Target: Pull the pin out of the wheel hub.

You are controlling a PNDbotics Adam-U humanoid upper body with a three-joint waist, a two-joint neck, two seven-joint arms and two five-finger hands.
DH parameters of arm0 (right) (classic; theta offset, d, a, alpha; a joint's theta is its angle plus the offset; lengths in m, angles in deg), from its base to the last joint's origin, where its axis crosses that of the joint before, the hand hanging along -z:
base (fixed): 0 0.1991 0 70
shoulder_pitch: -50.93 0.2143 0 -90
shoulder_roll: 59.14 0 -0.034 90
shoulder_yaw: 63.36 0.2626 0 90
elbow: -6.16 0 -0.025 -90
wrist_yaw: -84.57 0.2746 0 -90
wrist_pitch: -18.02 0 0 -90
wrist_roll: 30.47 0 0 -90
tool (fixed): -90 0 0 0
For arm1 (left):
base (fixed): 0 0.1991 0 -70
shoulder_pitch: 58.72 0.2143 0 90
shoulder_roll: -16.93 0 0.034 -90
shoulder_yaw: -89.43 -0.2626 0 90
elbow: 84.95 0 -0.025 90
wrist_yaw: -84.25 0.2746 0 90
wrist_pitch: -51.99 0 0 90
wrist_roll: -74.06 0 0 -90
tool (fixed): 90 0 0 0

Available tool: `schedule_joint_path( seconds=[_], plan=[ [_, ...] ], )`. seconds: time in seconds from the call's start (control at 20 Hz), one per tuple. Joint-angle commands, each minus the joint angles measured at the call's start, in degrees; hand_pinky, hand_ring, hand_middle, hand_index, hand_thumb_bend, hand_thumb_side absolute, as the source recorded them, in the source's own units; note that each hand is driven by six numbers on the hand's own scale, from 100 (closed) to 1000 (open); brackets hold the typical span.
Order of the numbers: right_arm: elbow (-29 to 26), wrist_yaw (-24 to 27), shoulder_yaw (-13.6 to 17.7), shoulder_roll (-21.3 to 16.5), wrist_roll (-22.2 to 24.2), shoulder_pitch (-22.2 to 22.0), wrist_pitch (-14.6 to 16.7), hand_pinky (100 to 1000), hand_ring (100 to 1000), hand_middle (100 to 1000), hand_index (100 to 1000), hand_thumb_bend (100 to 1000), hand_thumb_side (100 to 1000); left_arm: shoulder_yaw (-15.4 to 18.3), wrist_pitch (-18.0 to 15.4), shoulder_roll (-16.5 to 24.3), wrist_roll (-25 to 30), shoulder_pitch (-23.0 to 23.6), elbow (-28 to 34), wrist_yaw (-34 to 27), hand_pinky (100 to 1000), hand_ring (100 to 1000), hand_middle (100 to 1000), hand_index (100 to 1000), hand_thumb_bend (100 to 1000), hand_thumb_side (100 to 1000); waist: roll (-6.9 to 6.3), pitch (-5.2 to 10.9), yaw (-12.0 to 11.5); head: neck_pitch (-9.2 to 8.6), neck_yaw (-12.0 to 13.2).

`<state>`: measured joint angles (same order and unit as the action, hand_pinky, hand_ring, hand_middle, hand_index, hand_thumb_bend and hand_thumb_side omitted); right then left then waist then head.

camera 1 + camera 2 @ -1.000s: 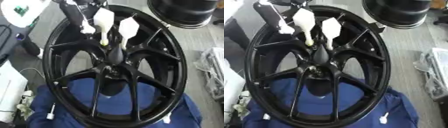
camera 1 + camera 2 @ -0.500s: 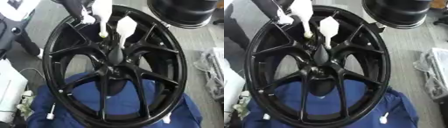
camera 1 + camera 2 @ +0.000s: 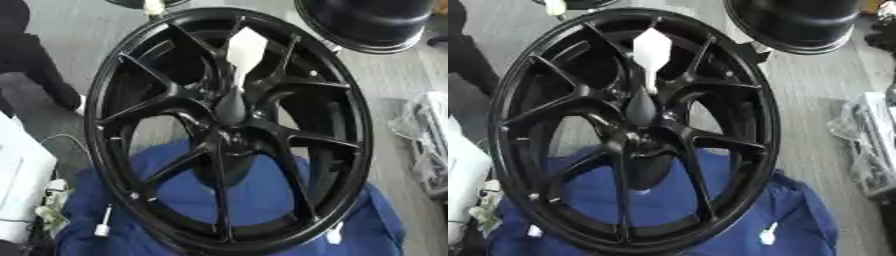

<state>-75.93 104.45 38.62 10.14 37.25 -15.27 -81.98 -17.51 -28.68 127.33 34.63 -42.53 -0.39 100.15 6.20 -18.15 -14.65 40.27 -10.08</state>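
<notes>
Left eye view: black wheel [image 3: 229, 130] on blue cloth [image 3: 262, 200]; views match.

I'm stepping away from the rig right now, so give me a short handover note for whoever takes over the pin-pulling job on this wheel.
Left hand: only a white tip shows at the top edge, above the rim; its state is unreadable.
Right hand: not in view.
The wheel lies tilted on a blue cloth.
A white diamond-headed piece stands with its stem running down to the hub; nothing holds it.
If that piece is the pin, pulling it is not yet done.
</notes>
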Motion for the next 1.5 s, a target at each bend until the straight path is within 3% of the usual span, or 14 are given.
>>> schedule_joint_path(
  seconds=[0.05,0.25,0.4,0.5,0.65,0.7,0.8,0.9,1.3,1.5],
  plan=[
    [-0.3,-0.2,1.1,-2.9,-0.5,0.1,0.2,812,611,562,808,100,600,4.6,2.3,7.4,-2.8,2.8,5.5,-4.2,716,414,174,151,100,245,-0.23,2.24,-0.3,0.60,-1.2],
    [-0.3,-0.3,1.3,-2.9,-0.5,-0.1,0.4,812,611,563,808,100,595,9.9,5.0,14.7,-8.8,11.7,10.0,-8.5,718,427,186,167,100,247,-0.04,2.79,-1.1,0.82,-2.3],
    [-0.3,-0.2,1.7,-2.9,-0.8,-0.5,0.5,812,611,562,808,100,592,13.1,6.5,18.9,-13.0,18.8,11.1,-9.6,759,503,298,257,100,249,0.21,2.99,-1.6,0.64,-2.8],
    [-0.4,-0.1,2.0,-2.9,-1.1,-0.6,0.7,812,611,562,808,100,590,14.2,6.4,20.6,-14.0,22.5,10.9,-9.7,827,662,503,485,100,248,0.36,3.09,-1.8,0.42,-2.8],
    [-0.3,0.0,2.0,-2.8,-1.1,-0.6,0.7,813,611,562,808,100,589,15.0,4.6,21.7,-12.4,25.3,9.8,-8.9,904,827,733,776,100,177,0.50,3.33,-2.0,0.52,-2.6],
    [-0.3,0.0,1.9,-2.8,-1.1,-0.6,0.7,813,611,562,808,100,577,15.1,3.7,21.8,-11.5,25.8,9.4,-8.5,928,852,768,808,100,260,0.53,3.43,-2.0,0.54,-2.5],
    [-0.3,-0.1,1.8,-2.7,-1.0,-0.5,0.7,813,611,562,808,100,588,15.5,2.2,21.9,-10.3,26.1,8.5,-7.2,937,862,781,857,100,677,0.57,3.56,-2.2,0.53,-2.3],
    [-0.3,-0.1,1.8,-2.7,-0.9,-0.5,0.7,813,611,562,808,100,588,15.5,1.1,21.9,-9.7,26.3,7.9,-5.4,940,867,787,870,109,777,0.65,3.63,-2.3,0.52,-2.1],
    [-0.2,-0.2,1.8,-2.8,-0.9,-0.6,0.7,812,610,562,807,100,584,15.1,-0.9,21.5,-8.0,26.4,6.8,-2.4,947,879,789,886,155,785,0.77,3.98,-2.2,0.43,-1.5],
    [-0.2,-0.2,1.7,-2.9,-0.9,-0.6,0.6,812,610,561,807,100,583,14.9,-2.1,21.5,-7.3,26.3,6.8,-1.7,951,888,782,877,182,663,0.77,4.06,-2.3,0.26,-1.2]
  ],
)
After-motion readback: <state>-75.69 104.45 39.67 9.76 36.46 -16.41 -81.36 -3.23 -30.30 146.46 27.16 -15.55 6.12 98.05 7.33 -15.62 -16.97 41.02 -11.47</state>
